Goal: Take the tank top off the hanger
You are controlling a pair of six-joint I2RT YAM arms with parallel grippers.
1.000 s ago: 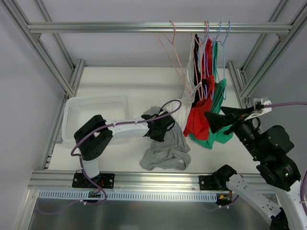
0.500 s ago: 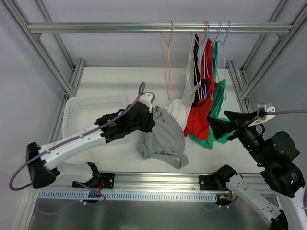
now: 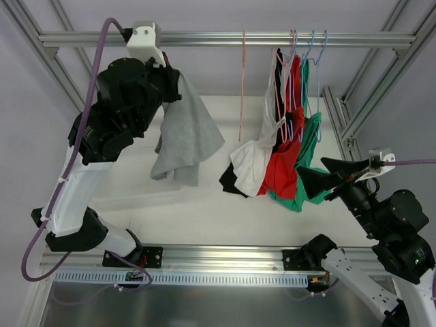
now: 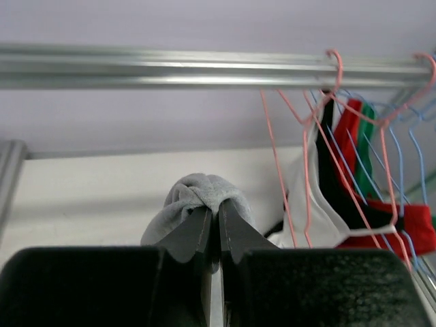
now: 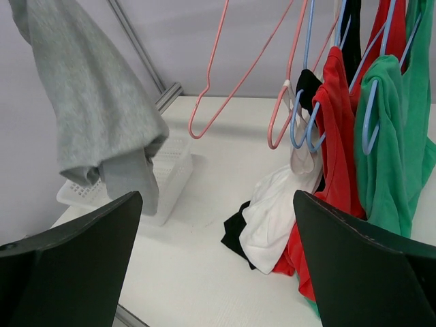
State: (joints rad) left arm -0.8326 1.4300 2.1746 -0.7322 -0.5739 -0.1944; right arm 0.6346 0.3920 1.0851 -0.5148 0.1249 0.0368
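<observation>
My left gripper (image 3: 178, 85) is raised high, close below the top rail, and is shut on a bunch of the light grey tank top (image 3: 185, 133). The top hangs free from it, left of the rack and clear of the hanger. The left wrist view shows the jaws pinched on the grey fabric (image 4: 203, 194). The pink hanger (image 3: 242, 88) hangs bare on the rail, straight down; it also shows in the left wrist view (image 4: 304, 143) and the right wrist view (image 5: 231, 75). My right gripper (image 3: 328, 178) is open and empty, low at the right, beside the hanging clothes.
White (image 3: 252, 163), black (image 3: 230, 182), red (image 3: 283, 170) and green (image 3: 310, 157) garments hang on pink and blue hangers right of the bare one, their ends resting on the table. A white basket (image 5: 174, 167) stands at the left. Frame posts flank the table.
My left arm has swung up from table height to the rail, lifting the grey tank top off the table. The pink hanger has swung back and hangs straight. The right arm has barely moved.
</observation>
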